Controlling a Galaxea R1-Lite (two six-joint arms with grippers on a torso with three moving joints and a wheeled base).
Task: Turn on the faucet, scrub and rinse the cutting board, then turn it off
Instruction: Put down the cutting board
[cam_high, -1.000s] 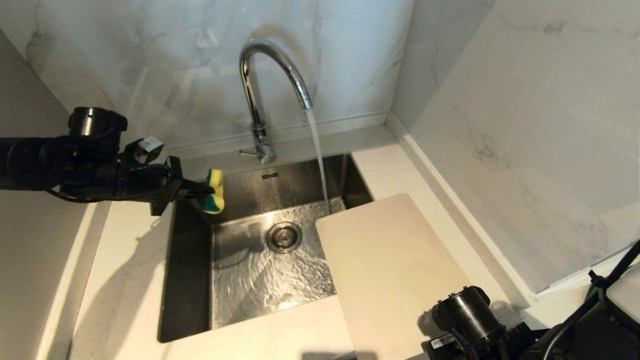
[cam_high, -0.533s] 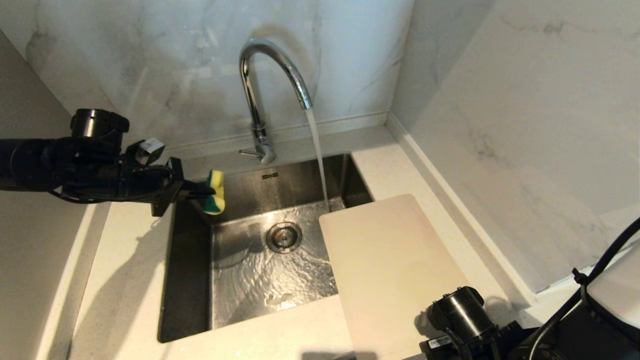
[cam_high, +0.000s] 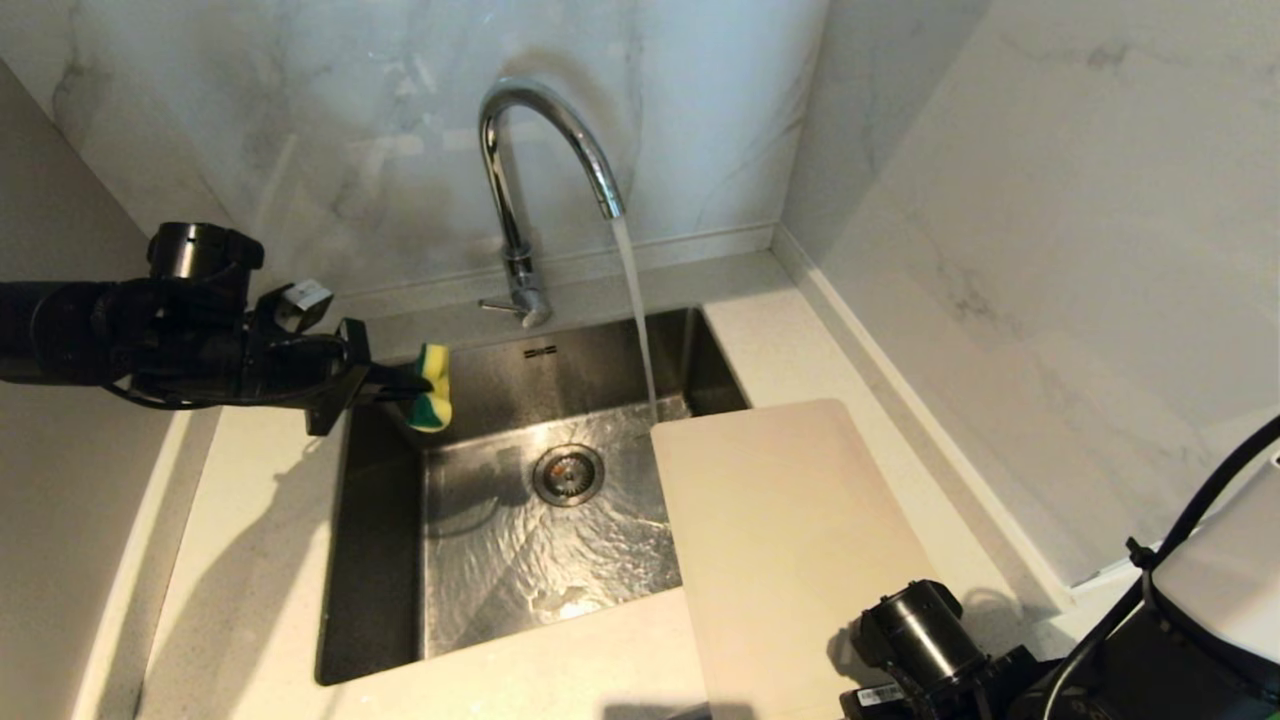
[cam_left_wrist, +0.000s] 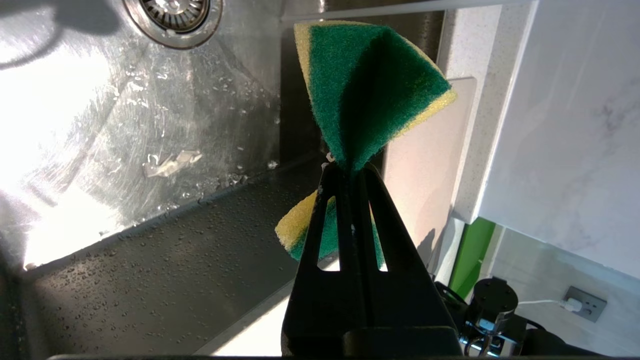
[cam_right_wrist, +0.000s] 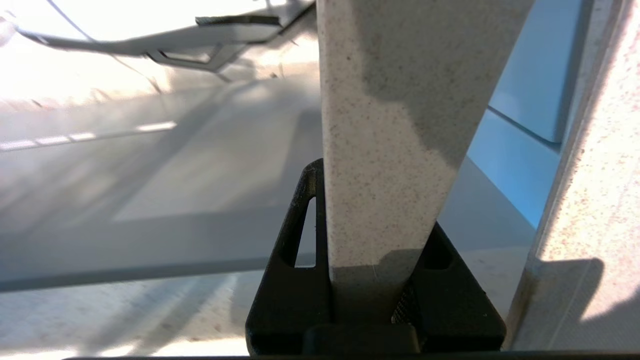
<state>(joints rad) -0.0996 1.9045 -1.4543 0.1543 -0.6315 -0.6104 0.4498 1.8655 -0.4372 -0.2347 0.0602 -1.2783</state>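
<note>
The right gripper (cam_right_wrist: 372, 235) lies largely outside the head view; only its wrist housing shows at the 5 o'clock corner. Its wrist view shows the jaws clamped on a speckled, edge-on slab, read as the near edge of the cutting board (cam_high: 800, 540); the grasp point itself is cut off in the head view. The board's near end runs out of frame at 6 o'clock. Its far end overhangs the right side of the sink (cam_high: 380, 560), just short of the water stream (cam_high: 637, 310).

The left gripper (cam_left_wrist: 345, 172) is closed on a green-and-yellow sponge (cam_left_wrist: 370, 95), which is pinched into a fold; it hangs above the sink's back-left corner, at 9 o'clock from the drain (cam_high: 568, 474). The left arm's upper part is cut off at the frame edge.

The faucet (cam_high: 520, 190) stands at 12 o'clock behind the sink, water running from its spout. Its side lever is small and points left.

A small pale scrap on the sink floor cannot be identified. A green flat object (cam_left_wrist: 472, 250) beyond the counter is mostly hidden.

The counter (cam_high: 250, 560) is pale speckled stone; the walls (cam_high: 1050, 220) are white marble-patterned panels meeting in a corner at 1 o'clock. The steel basin is wet, with rippling water.
</note>
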